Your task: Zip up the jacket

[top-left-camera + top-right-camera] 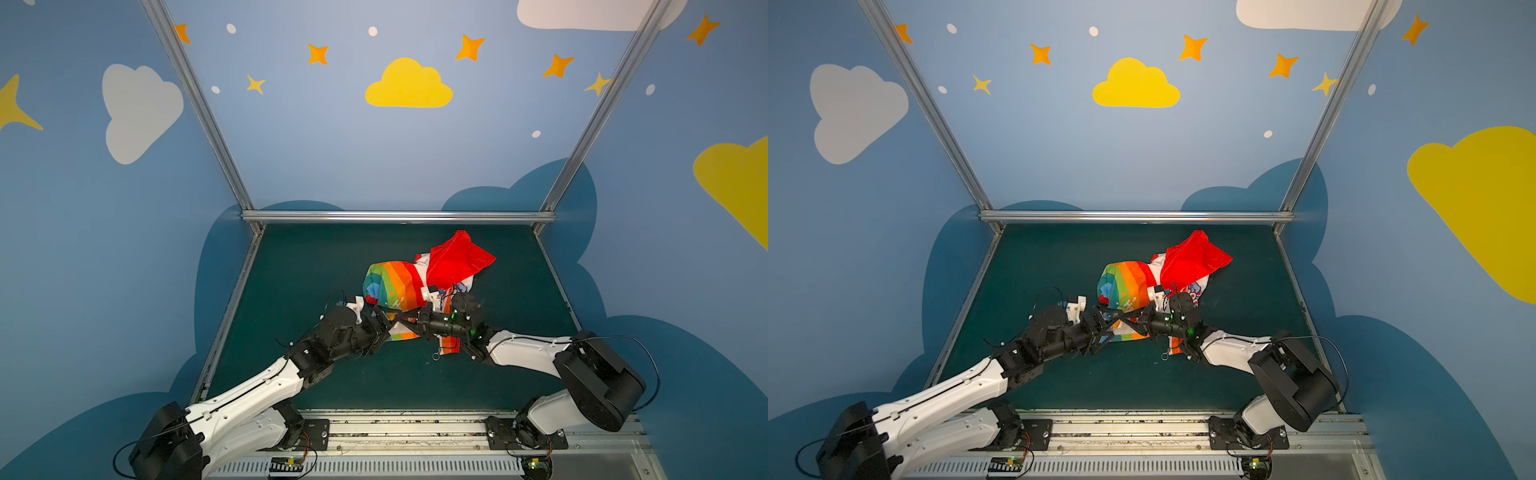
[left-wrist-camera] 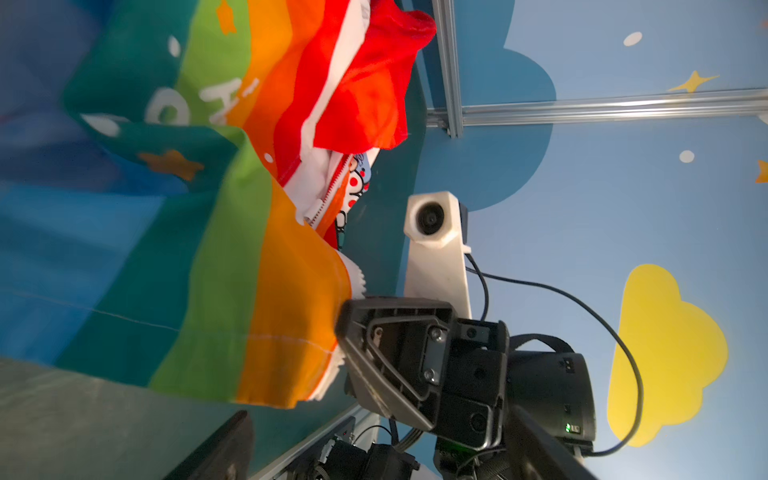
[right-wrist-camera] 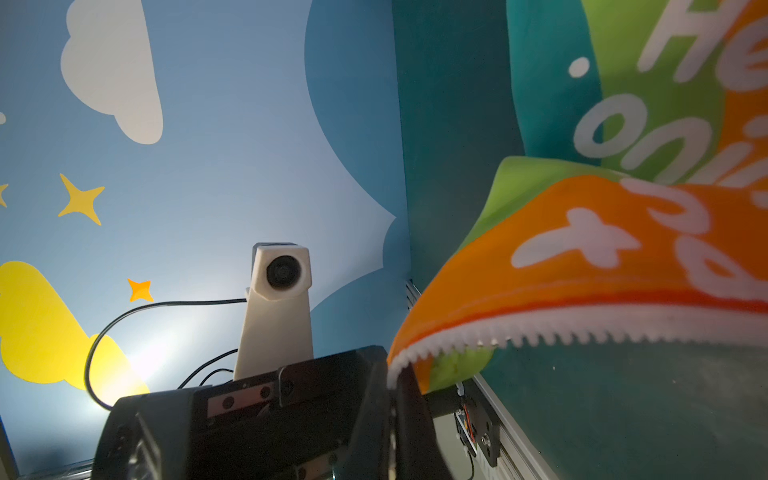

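The right tool (image 1: 404, 321) is pinched shut on the jacket (image 1: 395, 282), gripping its white zipper edge (image 3: 582, 328). In the right wrist view the single row of teeth runs straight into the closed jaws. In the left wrist view the same black fingers (image 2: 395, 361) clamp the orange hem, and the striped cloth spreads away from the grip. The left tool (image 1: 381, 329) faces it, just beside that same near edge of the jacket, its jaws spread wide with nothing between them. In both top views the two tools meet almost tip to tip at the jacket's near side. The jacket itself lies bunched on the dark green bench (image 1: 299, 282), about mid-bench. Its rainbow stripes are uppermost on the side toward the left tool, with white lettering (image 3: 623, 137) across the green and orange bands. The red hood (image 1: 455, 259) is heaped on the far side of the jacket. Beneath the hood a strip of white cartoon-printed lining (image 2: 357, 183) shows where the front is open. A small metal ring (image 1: 435, 356) sits just beside the jacket's nearest orange corner.
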Robot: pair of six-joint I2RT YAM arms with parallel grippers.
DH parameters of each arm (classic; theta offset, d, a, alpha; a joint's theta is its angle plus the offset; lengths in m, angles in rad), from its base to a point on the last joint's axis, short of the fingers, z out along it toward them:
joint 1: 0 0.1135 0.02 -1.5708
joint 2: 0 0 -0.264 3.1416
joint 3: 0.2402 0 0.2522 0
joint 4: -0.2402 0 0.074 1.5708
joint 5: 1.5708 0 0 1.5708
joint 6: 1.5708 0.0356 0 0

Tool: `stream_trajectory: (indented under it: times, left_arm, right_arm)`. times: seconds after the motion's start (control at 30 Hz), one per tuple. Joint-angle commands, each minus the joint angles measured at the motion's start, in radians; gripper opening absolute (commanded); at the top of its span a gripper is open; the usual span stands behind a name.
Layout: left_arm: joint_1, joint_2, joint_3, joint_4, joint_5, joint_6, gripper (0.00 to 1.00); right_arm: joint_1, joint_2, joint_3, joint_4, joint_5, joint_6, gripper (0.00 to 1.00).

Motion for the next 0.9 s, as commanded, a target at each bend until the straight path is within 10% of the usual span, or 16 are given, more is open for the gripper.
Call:
stream_trajectory:
  times: [0.0, 0.47, 0.87]
  left_arm:
    - [-0.021, 0.039, 0.023, 0.121, -0.033, -0.049, 0.93]
    - [-0.009, 0.122, 0.021, 0.240, -0.173, -0.059, 0.89]
    - [0.004, 0.067, -0.039, 0.194, -0.229, -0.062, 0.47]
  right_arm:
    - [-0.006, 0.010, 0.034, 0.082, -0.019, 0.010, 0.00]
    - [-0.007, -0.073, -0.051, 0.058, 0.011, 0.016, 0.00]
    - [-0.024, -0.161, -0.097, -0.010, 0.048, -0.011, 0.00]
